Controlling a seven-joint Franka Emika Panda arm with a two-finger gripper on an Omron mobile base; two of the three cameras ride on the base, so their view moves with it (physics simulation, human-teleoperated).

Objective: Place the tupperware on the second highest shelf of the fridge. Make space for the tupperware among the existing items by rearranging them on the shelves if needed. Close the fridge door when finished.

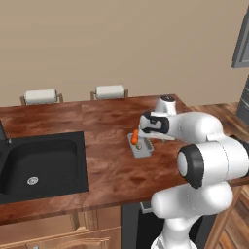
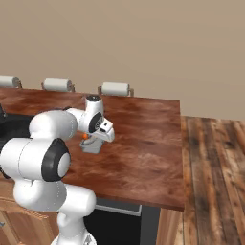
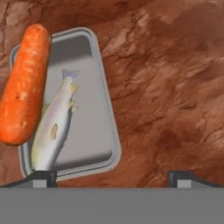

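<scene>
The tupperware [image 3: 89, 83] is a small grey open tray lying on the brown wooden counter [image 1: 107, 160]. An orange carrot [image 3: 24, 83] leans over its edge and a pale fish [image 3: 52, 127] lies inside. The tray [image 1: 142, 150] sits near the counter's middle, also visible from the right [image 2: 92, 145]. My gripper [image 3: 113, 177] hangs just above it, open. One fingertip [image 3: 41, 177] is over the tray's near end. The other [image 3: 186, 177] is over bare wood. The fridge, its shelves and the stored items are out of view.
A black sink [image 1: 44, 163] is set into the counter at the left. Three stools with white cushions [image 1: 109, 91] stand behind the far edge. A grey panel [image 1: 241, 44] shows at the upper right. Wooden floor [image 2: 215, 167] lies past the counter's right end.
</scene>
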